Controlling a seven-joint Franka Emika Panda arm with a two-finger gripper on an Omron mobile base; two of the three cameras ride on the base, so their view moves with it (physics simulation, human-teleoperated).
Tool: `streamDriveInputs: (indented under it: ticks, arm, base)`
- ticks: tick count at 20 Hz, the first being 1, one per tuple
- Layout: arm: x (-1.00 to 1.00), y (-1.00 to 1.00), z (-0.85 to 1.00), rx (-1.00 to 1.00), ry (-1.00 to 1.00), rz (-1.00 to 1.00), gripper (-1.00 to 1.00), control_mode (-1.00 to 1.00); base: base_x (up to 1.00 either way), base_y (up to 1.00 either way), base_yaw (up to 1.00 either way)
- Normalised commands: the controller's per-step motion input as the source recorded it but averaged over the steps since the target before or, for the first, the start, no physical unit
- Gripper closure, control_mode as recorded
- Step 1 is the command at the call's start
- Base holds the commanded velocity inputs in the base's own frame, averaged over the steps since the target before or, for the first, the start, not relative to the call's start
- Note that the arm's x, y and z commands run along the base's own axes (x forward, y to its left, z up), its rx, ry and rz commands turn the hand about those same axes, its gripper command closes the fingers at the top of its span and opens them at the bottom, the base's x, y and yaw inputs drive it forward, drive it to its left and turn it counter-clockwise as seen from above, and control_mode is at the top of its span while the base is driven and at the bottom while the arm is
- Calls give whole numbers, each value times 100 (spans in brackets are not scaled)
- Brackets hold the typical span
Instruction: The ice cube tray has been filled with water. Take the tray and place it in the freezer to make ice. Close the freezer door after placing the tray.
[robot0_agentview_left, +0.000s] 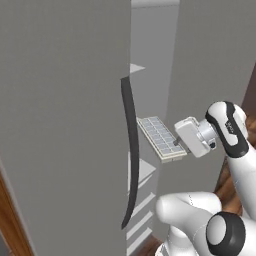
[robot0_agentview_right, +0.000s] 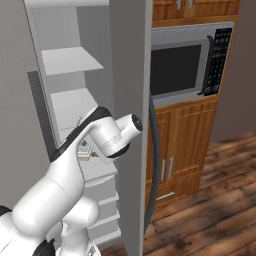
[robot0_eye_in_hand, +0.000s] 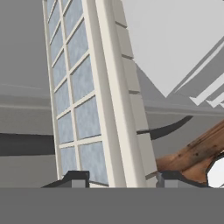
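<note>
The ice cube tray (robot0_agentview_left: 157, 135) is a pale tray with a grid of bluish cells. It hangs level in the gap of the open freezer (robot0_agentview_left: 150, 60), and my gripper (robot0_agentview_left: 178, 146) is shut on its near end. In the hand view the tray (robot0_eye_in_hand: 83, 100) runs away from the hand, with its near edge between the two fingertips (robot0_eye_in_hand: 77, 178) of the gripper (robot0_eye_in_hand: 122, 180). The door (robot0_agentview_left: 60, 125) on the left is shut, and its dark curved handle (robot0_agentview_left: 131, 150) is close beside the tray. From the right base view my arm hides most of the tray (robot0_agentview_right: 85, 148).
White shelves (robot0_agentview_right: 69, 59) line the freezer inside, above and below the tray. The other grey door (robot0_agentview_right: 129, 110) stands edge-on right of my arm. A steel microwave (robot0_agentview_right: 187, 62) sits over wooden cabinets (robot0_agentview_right: 182, 145), above a wood floor (robot0_agentview_right: 215, 210).
</note>
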Motion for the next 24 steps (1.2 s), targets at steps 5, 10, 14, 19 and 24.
streamDriveInputs:
  ticks: [5, 10, 14, 19, 24]
  arm:
    - [0, 0, 0, 0, 0, 0, 100, 100]
    - [0, 0, 0, 0, 0, 0, 100, 100]
    - [0, 0, 0, 0, 0, 0, 100, 100]
    - [0, 2, 0, -2, 0, 0, 100, -100]
    - [-7, 20, 0, -5, 0, 1, 100, -100]
  base:
    - [0, -52, 5]
    - [0, -30, 2]
    - [0, -9, 0]
    - [0, 0, 0]
    - [0, 0, 0]
